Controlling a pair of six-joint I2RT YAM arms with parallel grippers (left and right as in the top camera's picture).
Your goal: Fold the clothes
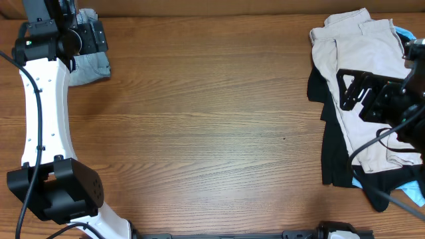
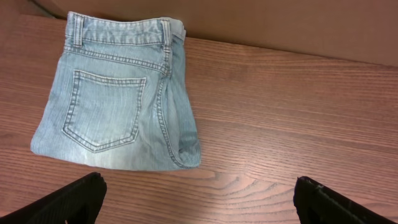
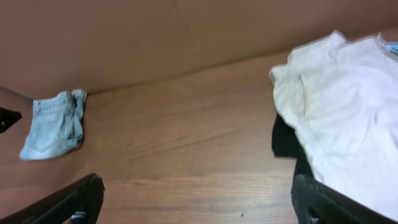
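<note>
Denim shorts lie at 10 o'clock on the table, folded in half lengthwise, back pocket up, waistband toward the far edge; this item is judged complete. Left gripper hangs directly over the near side of them, jaws spread wide and holding nothing, with no contact visible. Risk one: a low or sideways exit by this arm could catch the loose folded crotch corner at the near right of the shorts and drag the fold open; cause would be too little lift before travel. The shorts also sit close to the far edge, so a forward nudge could bunch them there. At 3 o'clock the unfolded pile waits: beige garment on top, black garment beneath it and showing along its inner side, blue garment peeking out at 4 o'clock by the table's edge. Right gripper hovers above the beige garment, jaws likewise fully apart and empty. Risk two: a deep pinch here could gather beige and black together, hauling both layers toward the centre. Risk three: such a drag could tug the blue garment off the edge, since it lies outermost. How firmly the layers are tangled cannot be told.
</note>
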